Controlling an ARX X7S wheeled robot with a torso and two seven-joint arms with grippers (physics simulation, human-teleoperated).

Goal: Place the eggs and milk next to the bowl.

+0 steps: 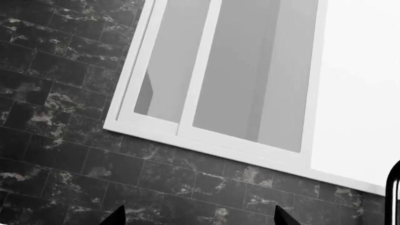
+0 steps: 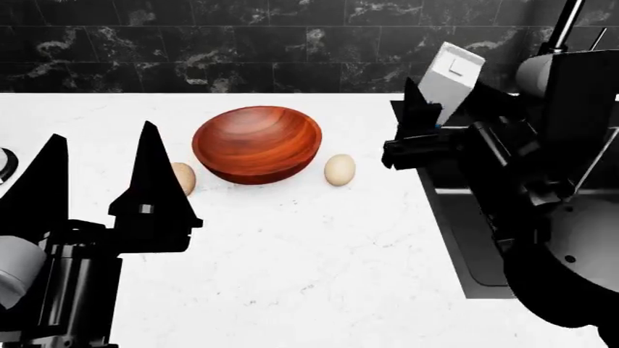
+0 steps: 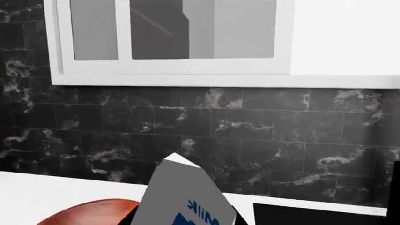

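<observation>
The reddish-brown wooden bowl [image 2: 256, 143] sits on the white counter, and its rim shows again in the right wrist view [image 3: 93, 213]. One tan egg [image 2: 340, 170] lies just right of it. Another egg [image 2: 183, 178] lies at its left, half hidden behind a finger of my left gripper. The milk [image 2: 451, 80] is a white carton, tilted and held in the air above the counter's edge by the sink, right of the bowl. My right gripper [image 2: 433, 109] is shut on it; its blue lettering shows on the carton [image 3: 187, 199]. My left gripper [image 2: 101, 148] is open and empty, pointing at the wall [image 1: 198, 220].
A dark sink basin [image 2: 454, 217] is cut into the counter at the right, with a faucet [image 2: 566, 25] behind it. A black marble-tile wall [image 2: 193, 43] backs the counter, with a white-framed window [image 3: 168, 37] above. A dark round object [image 2: 5, 163] sits at the left edge.
</observation>
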